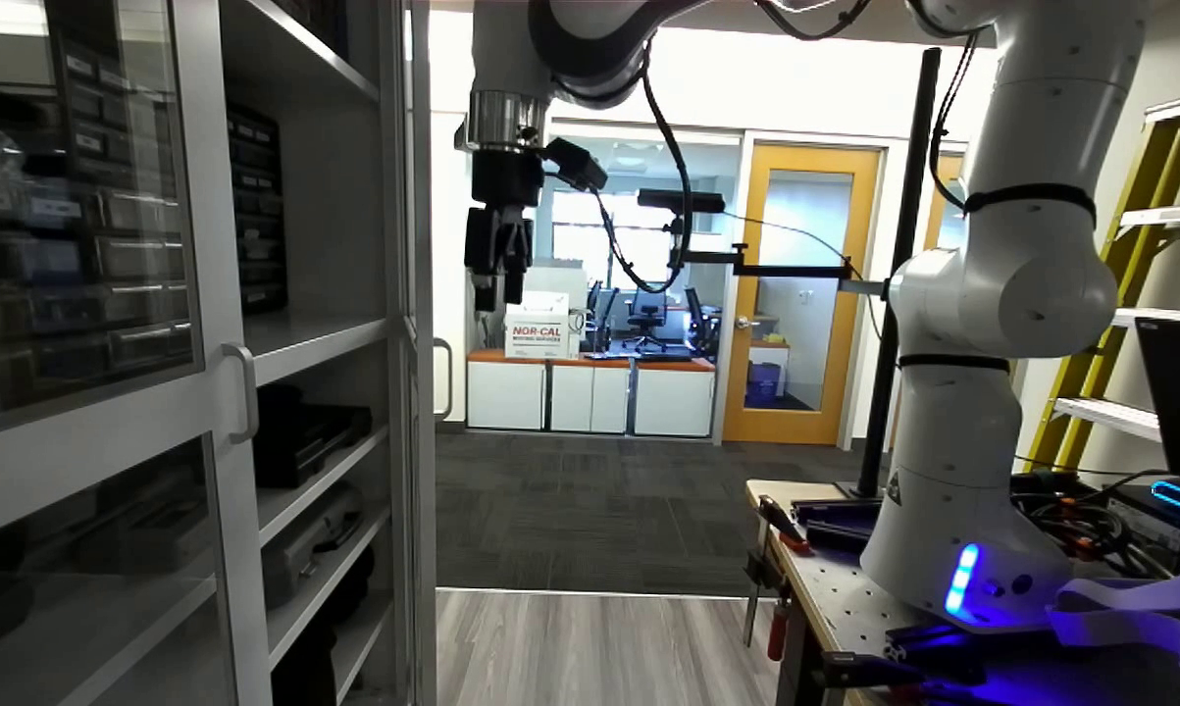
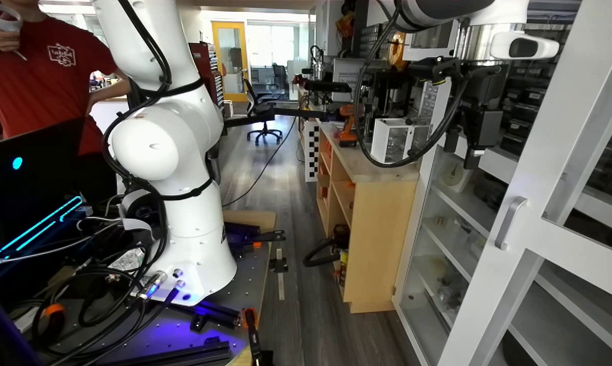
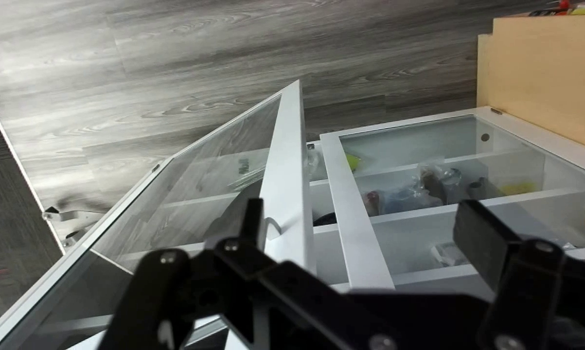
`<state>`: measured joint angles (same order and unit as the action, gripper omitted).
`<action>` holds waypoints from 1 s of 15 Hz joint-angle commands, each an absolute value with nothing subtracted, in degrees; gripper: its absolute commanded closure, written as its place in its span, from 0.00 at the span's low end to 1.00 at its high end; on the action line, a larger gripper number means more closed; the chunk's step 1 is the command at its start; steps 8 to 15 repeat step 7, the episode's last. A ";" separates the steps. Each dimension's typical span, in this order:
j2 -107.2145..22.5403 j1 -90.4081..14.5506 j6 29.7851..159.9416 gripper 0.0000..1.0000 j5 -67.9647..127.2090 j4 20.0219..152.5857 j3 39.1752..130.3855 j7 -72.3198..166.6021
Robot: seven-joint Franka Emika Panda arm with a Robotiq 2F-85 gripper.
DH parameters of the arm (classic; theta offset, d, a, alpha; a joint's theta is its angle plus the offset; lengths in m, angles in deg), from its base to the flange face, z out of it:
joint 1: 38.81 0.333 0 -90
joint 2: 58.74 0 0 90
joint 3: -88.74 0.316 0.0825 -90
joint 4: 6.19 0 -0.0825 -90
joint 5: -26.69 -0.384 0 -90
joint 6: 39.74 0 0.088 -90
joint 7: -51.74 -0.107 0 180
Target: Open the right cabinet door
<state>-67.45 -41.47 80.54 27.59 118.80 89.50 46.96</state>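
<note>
I'm hovering beside the right cabinet door [image 2: 565, 249], which is standing ajar.
My gripper [image 3: 362, 218] is hanging with fingers [image 3: 487, 243] wide apart, grasping nothing; in both exterior views the upright handle [image 2: 507, 223] is showing below and ahead of it. In the wrist view the door's free edge [image 3: 304, 194] is appearing between my fingers, so swinging it wider is probably needing one finger behind it.

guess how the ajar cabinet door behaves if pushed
The door likely swings, since it stands angled out from the cabinet. Its broad frame should keep it stiff. The clear pane looks like glass, so knocks may crack it.
</note>
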 commanded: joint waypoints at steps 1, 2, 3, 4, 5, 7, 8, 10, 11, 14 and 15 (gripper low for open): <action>-66.94 -39.88 78.13 0.00 26.08 116.82 89.91 45.82; -66.68 -39.63 78.11 0.00 26.27 116.52 90.14 46.05; -66.39 -39.50 78.50 0.00 27.35 116.32 90.38 45.86; -67.07 -39.76 80.43 0.00 27.09 118.04 89.92 46.86; -66.98 -39.67 80.43 0.00 27.10 117.89 90.14 46.85; -66.96 -39.64 80.43 0.00 27.11 117.84 90.28 46.85; -66.96 -39.64 80.43 0.00 27.11 117.84 90.28 46.85; -66.96 -39.64 80.43 0.00 27.11 117.84 90.28 46.85; -66.96 -39.64 80.43 0.00 27.11 117.84 90.28 46.85; -66.96 -39.64 80.43 0.00 27.11 117.84 90.28 46.85; -66.96 -39.64 80.43 0.00 27.11 117.84 90.28 46.85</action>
